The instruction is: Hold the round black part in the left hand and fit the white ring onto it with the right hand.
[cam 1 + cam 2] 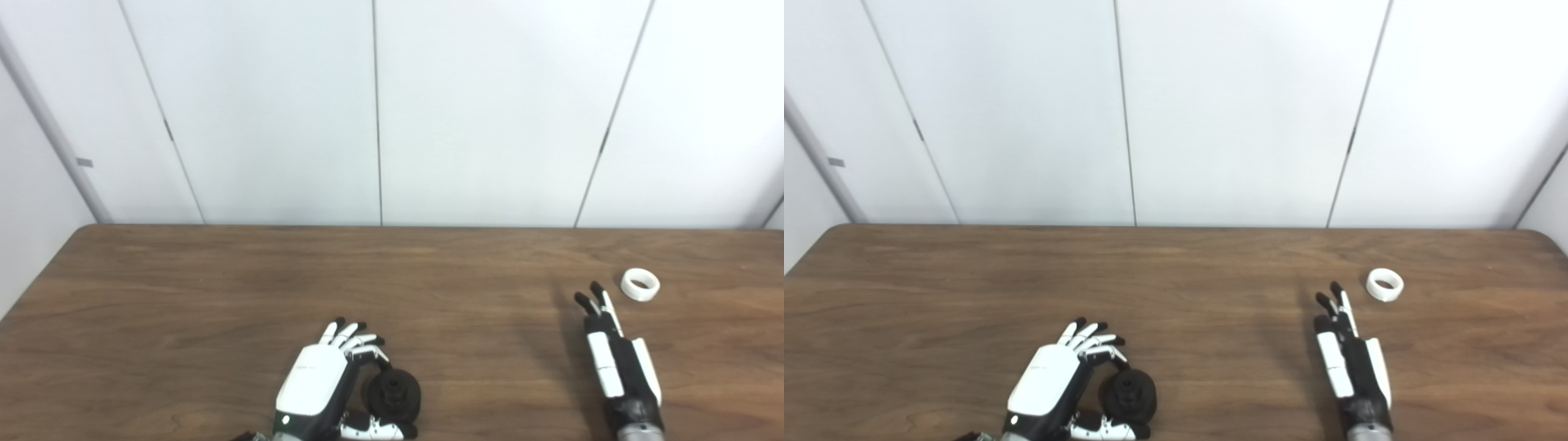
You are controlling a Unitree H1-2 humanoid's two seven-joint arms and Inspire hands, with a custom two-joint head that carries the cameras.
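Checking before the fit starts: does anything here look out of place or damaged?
Nothing stands out. The white ring lies intact on the table, apart from the open right hand; the left hand is cupped around the round black part.

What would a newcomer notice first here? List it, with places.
The left robot hand at the table's near edge, fingers and thumb curled around the black part. Then the white ring lying alone far right. The right robot hand lies stretched out just short of the ring, fingers pointing toward it, not touching.
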